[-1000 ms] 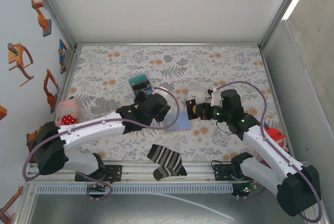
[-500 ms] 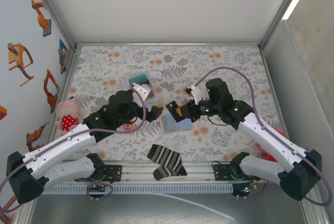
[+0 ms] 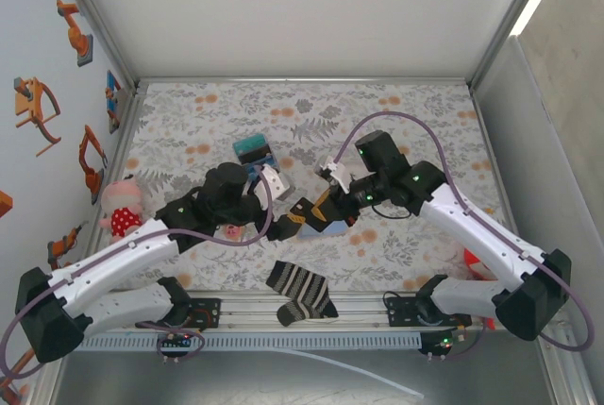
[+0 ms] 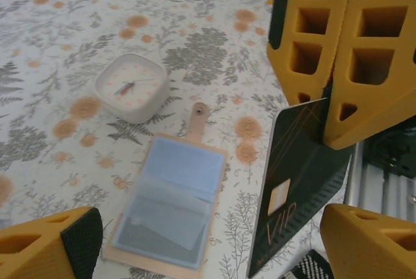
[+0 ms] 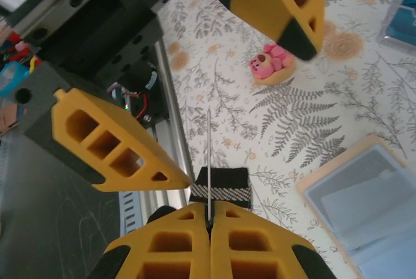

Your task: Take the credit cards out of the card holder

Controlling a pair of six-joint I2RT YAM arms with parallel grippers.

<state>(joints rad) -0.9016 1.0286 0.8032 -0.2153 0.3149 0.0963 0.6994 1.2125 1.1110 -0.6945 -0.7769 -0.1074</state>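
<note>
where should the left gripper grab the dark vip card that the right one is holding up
The free lower half of the dark card, one pad on each flat face. The right gripper pinches its top edge, so the rest hangs free. The open left gripper straddles it, so probably just close from below.

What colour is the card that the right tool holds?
Black card with gold VIP lettering, clearest in the left wrist view.
</note>
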